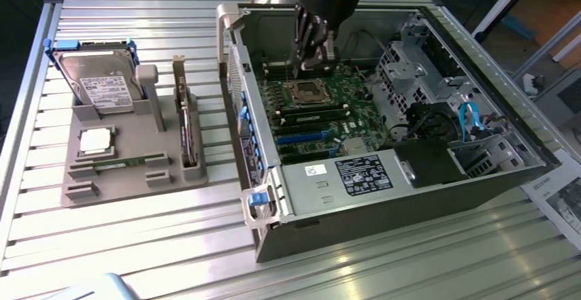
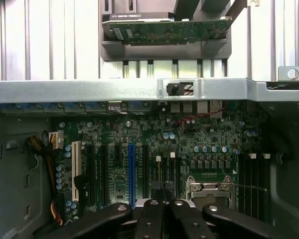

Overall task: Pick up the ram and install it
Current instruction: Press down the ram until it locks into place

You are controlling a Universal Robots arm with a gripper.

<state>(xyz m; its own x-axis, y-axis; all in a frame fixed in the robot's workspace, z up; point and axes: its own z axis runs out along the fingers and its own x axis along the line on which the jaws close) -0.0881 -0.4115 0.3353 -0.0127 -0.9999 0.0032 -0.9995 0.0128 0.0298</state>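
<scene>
One ram (image 1: 120,162) is seen lying flat in a slot along the front part of a grey holder (image 1: 168,177), on the slatted worktop (image 1: 136,245) at the exterior view's left. The same holder carries a drive (image 1: 100,75) propped at its back, a square silver chip (image 1: 95,141) in its middle, and a card (image 1: 186,137) stood on edge along the side nearest the case (image 1: 263,235).

The case is laid on its side with its panel off, so that the board (image 1: 358,120) is exposed. The arm is reached down into it from above, and the gripper (image 1: 316,58) is held well above the board, near the socket (image 1: 307,92) and the long dark slots beside it.

In the wrist view the gripper (image 2: 164,201) is shown clenched, its black fingers (image 2: 150,211) drawn close together directly above the narrow slots next to the socket (image 2: 209,191). Whether a stick is pinched at the fingertips cannot be told. Beyond the case's metal rim (image 2: 89,92), the card (image 2: 164,30) is seen in the holder, well apart from the gripper. The board (image 2: 139,129) is spread below the rim, with a blue slot (image 2: 131,172) among the black ones.
</scene>
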